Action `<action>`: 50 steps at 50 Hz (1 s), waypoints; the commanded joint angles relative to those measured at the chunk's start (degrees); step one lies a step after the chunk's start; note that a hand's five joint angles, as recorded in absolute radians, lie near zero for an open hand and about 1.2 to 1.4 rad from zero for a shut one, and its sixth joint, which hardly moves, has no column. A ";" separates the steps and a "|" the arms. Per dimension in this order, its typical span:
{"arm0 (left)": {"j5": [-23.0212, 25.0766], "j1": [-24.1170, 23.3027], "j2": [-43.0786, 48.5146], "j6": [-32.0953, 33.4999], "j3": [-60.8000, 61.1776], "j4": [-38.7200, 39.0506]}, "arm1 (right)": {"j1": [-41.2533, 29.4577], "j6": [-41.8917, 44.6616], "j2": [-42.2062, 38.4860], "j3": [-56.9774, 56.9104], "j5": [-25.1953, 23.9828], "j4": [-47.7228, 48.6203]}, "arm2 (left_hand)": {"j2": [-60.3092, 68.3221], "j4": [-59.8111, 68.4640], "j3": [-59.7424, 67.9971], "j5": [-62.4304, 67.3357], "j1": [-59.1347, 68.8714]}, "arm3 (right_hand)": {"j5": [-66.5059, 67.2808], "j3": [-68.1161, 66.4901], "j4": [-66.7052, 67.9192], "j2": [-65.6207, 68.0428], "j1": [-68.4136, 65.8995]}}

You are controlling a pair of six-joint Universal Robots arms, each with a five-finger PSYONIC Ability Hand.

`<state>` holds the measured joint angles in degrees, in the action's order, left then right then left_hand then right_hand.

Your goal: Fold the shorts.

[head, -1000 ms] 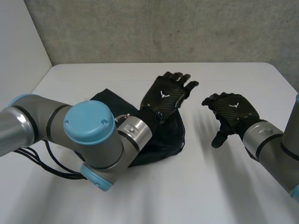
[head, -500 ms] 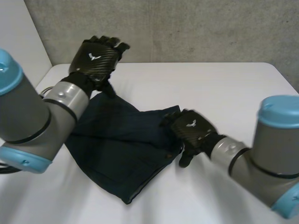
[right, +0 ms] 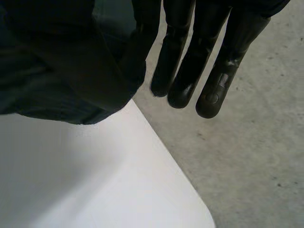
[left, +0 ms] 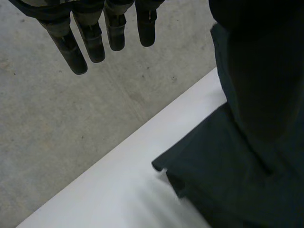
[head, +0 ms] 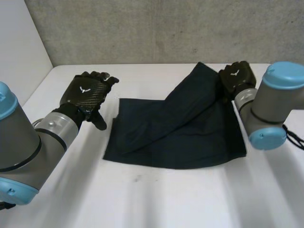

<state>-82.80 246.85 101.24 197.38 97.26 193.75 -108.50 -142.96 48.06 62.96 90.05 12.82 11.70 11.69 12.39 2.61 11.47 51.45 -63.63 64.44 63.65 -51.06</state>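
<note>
holding the shorts (head: 175, 137), spread on table (head: 156, 199) w/ long axis 9-to-3, up by their 2 o'clock corner, right hand (head: 236, 78) pinches w/ straight fingers (right: 211, 66); left hand (head: 88, 92), open & empty, hovers off 9 o'clock edge.

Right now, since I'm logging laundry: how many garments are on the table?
1: the shorts lie across the middle of the table, their far corner raised in the right hand; the left hand is open beside them. Another underneath cannot be ruled out.
</note>
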 commanded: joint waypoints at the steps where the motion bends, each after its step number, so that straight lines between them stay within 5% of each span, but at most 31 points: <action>1: -0.09 -0.49 0.10 -1.20 1.35 0.04 | 0.75 0.31 -0.16 -0.57 -1.54 -7.27 | -1.70 -1.69 -2.39 -2.61 -1.47 | -51.45 53.63 -54.44 -53.65 41.06; 11: -0.17 -2.86 0.71 -3.40 4.08 -0.22 | 2.77 -4.70 13.37 12.87 -4.96 -12.91 | 1.87 1.88 1.18 0.96 2.10 | -51.45 53.63 -54.44 -53.65 41.06; 20: 0.09 -6.03 0.97 -2.26 5.49 -0.66 | 5.49 -4.52 22.69 27.11 -16.03 -18.34 | 15.00 15.01 14.31 14.09 15.23 | -45.00 47.17 -47.98 -47.19 34.60; 32: 0.27 -9.01 7.74 9.25 5.49 -7.16 | 9.98 -4.35 20.77 34.16 -20.00 -16.26 | 20.39 20.39 19.70 19.48 20.61 | -23.79 25.97 -26.77 -25.99 13.39; 50: -4.38 -9.46 18.90 11.10 -5.40 -6.81 | 11.30 -3.82 15.93 34.42 -19.65 -9.75 | 3.56 3.57 2.87 2.65 3.79 | -36.57 38.74 -39.55 -38.76 26.17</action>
<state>-83.95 237.03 116.95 208.89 96.64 186.78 -97.25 -146.84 65.23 97.50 70.32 0.91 15.86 15.94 16.18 5.31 16.60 14.75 -24.56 24.16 25.62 -21.85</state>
